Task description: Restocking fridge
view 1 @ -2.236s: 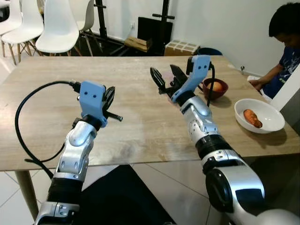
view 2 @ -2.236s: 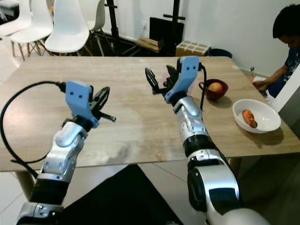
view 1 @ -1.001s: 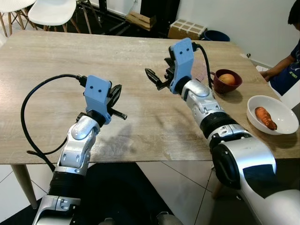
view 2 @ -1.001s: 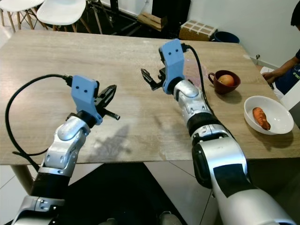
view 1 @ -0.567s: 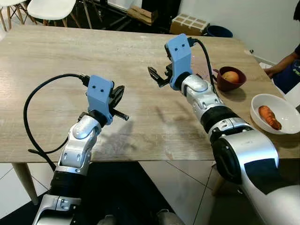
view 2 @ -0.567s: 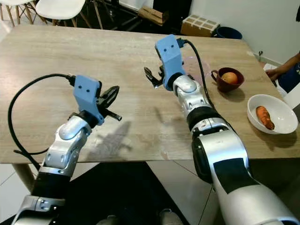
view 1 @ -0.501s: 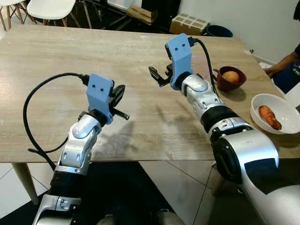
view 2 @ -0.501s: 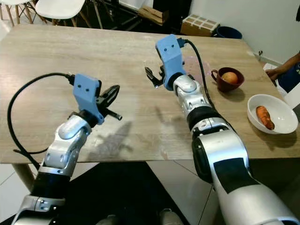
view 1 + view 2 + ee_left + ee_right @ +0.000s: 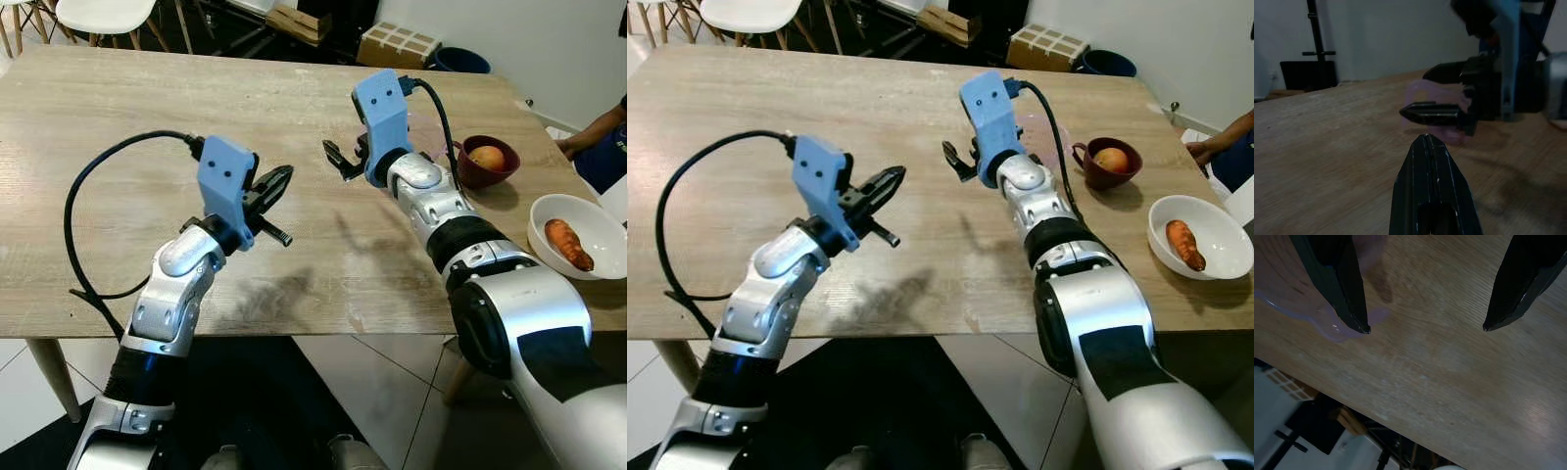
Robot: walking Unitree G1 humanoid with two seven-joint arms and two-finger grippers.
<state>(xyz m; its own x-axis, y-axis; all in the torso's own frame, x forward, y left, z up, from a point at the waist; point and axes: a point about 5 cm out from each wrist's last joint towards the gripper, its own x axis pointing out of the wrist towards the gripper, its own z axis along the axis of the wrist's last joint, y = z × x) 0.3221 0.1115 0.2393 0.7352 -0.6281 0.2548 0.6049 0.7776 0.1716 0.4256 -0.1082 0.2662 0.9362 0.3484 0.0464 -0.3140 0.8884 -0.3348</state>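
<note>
My right gripper (image 9: pixel 339 159) hovers open just above the middle of the wooden table (image 9: pixel 118 108); its black fingers (image 9: pixel 1341 281) stand wide apart over bare wood. A faint translucent pink thing (image 9: pixel 1436 108) lies on the table right by that gripper. My left gripper (image 9: pixel 278 180) is shut and empty, held above the table's near half and pointing at the right gripper. Right of the right arm stands a dark red bowl (image 9: pixel 502 172) holding a round orange fruit (image 9: pixel 485 157). A white bowl (image 9: pixel 545 213) with an orange sweet potato (image 9: pixel 568 244) sits further right.
A person's arm in a blue sleeve (image 9: pixel 600 149) rests at the table's far right corner. Beyond the table are white chairs (image 9: pixel 98 12), a cardboard box (image 9: pixel 397 44) and dark stands. The table's near edge (image 9: pixel 294 328) runs under both forearms.
My left arm has swung right, bringing its shut gripper closer to the right gripper. The right gripper has moved lower and stays open.
</note>
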